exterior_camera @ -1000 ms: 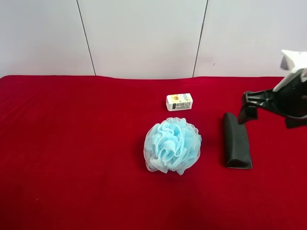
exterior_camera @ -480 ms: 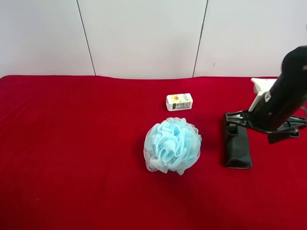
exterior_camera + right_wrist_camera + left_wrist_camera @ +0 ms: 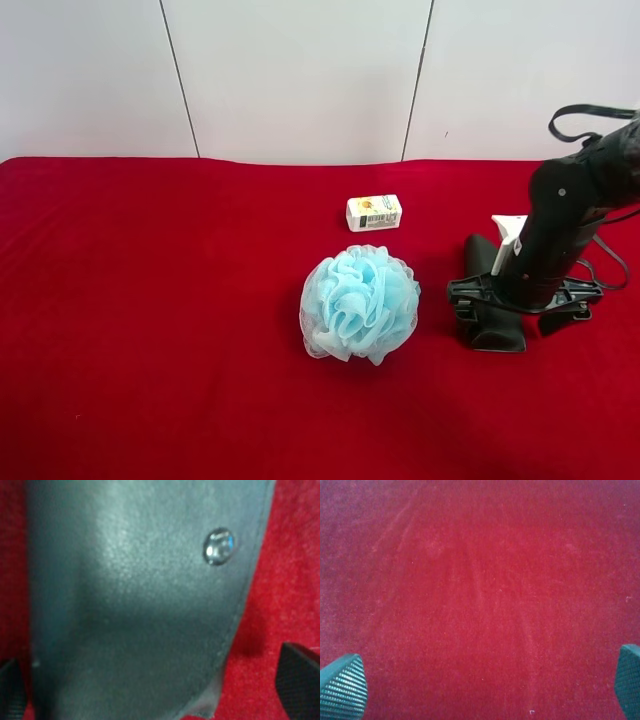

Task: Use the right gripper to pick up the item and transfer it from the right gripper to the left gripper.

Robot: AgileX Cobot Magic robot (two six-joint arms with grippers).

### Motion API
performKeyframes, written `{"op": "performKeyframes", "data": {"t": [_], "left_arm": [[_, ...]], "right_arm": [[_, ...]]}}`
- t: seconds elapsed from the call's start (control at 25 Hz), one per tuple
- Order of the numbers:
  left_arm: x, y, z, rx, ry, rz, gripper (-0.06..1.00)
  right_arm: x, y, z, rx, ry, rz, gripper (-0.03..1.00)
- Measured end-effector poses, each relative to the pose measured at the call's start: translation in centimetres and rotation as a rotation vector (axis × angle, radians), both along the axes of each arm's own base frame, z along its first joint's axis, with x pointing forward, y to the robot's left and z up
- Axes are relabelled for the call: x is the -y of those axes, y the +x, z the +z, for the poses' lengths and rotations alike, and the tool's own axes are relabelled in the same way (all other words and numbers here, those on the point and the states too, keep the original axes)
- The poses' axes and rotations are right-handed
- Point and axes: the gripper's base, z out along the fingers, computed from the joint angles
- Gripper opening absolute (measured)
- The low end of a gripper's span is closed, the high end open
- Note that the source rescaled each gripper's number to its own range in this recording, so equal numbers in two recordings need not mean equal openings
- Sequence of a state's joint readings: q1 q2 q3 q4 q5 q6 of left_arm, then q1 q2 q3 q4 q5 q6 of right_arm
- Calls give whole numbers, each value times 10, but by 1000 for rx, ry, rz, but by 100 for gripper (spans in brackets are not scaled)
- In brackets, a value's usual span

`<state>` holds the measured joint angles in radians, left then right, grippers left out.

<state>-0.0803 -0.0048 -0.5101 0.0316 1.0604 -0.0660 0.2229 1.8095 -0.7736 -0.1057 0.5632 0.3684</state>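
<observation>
Over the last sec the right arm swings in from the exterior high view's right edge and drops; the right gripper (image 3: 520, 303) now sits low over the black case (image 3: 497, 332), w/ its cross-bar across the case's near half. The right wrist cam confirms this: dark grey leather-look case (image 3: 135, 595) fills the view, the snap stud (image 3: 218, 545) is visible, and one fingertip shows at each lower corner, so the jaws are spread wide w/ the case between them and nothing clamped yet. Can't tell if the tips touch the cloth. The case itself hasn't shifted and lies flat on the cloth, right of the loofah. Judgement: approach is about done, the grasp is the step in hand, and lift and handover are both still to do. The left gripper (image 3: 485, 685) is also spread apart and holds nothing, w/ only bare red cloth under it; the left arm isn't in the exterior view, so it looks well away from any handover spot. The surface is a red velvety cloth (image 3: 150, 300) covering the whole table, w/ faint nap streaks. A pale blue mesh bath loofah (image 3: 360, 305) sits mid-table and a small white printed box (image 3: 374, 212) lies just behind it; neither has moved. Behind is a plain white panelled wall (image 3: 300, 70) w/ thin vertical seams.
</observation>
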Motion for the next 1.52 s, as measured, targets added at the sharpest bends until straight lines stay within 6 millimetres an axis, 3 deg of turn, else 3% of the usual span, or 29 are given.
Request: {"op": "performKeyframes", "data": {"t": [0.32, 0.44, 0.56, 0.6, 0.64, 0.68, 0.72, 1.52], "left_arm": [[0, 0, 0, 0, 0, 0, 100], [0, 0, 0, 0, 0, 0, 100], [0, 0, 0, 0, 0, 0, 100], [0, 0, 0, 0, 0, 0, 100], [0, 0, 0, 0, 0, 0, 100], [0, 0, 0, 0, 0, 0, 100], [0, 0, 0, 0, 0, 0, 100], [0, 0, 0, 0, 0, 0, 100]], "right_arm": [[0, 2, -3, 17, 2, 20, 99], [0, 4, -3, 30, -8, 44, 92], [0, 5, -2, 44, -9, 54, 72], [0, 5, -2, 46, -10, 54, 62], [0, 5, -2, 47, -11, 57, 41], [0, 5, -2, 47, -13, 60, 30], [0, 5, -2, 50, -12, 61, 25], [0, 8, -1, 81, -7, 101, 17]]}}
